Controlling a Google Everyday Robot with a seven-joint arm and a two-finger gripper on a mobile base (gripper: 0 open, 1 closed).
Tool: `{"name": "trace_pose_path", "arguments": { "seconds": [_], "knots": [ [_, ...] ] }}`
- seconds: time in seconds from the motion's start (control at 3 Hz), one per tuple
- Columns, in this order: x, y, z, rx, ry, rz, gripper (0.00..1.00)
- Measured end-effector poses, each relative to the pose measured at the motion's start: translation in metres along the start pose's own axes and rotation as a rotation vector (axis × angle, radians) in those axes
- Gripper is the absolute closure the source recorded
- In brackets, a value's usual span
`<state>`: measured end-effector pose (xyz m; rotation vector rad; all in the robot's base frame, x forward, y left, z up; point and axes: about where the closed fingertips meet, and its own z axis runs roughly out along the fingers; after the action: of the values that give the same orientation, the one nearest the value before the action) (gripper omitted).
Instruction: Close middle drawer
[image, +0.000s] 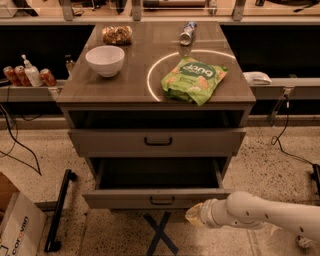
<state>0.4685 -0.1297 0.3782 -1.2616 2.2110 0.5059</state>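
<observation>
Robot lab: gripper (194, 215) near floor tape (159, 234).

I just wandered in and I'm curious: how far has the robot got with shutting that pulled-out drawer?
Part of the way: the middle drawer has been pushed in a little but is still well out, its dark inside showing. In hand: the gripper sits low by the right end of the drawer's front, just below it; I cannot tell whether it touches. Left to do: push the front all the way in.
</observation>
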Motion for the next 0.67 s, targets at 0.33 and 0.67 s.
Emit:
{"name": "trace_pose_path", "arguments": {
  "seconds": [0.33, 0.67],
  "knots": [
    [-0.027, -0.035, -0.004, 0.087, -0.048, -0.066, 0.82],
    [-0.047, -0.056, -0.006, 0.136, -0.076, -0.104, 0.51]
  ]
}}
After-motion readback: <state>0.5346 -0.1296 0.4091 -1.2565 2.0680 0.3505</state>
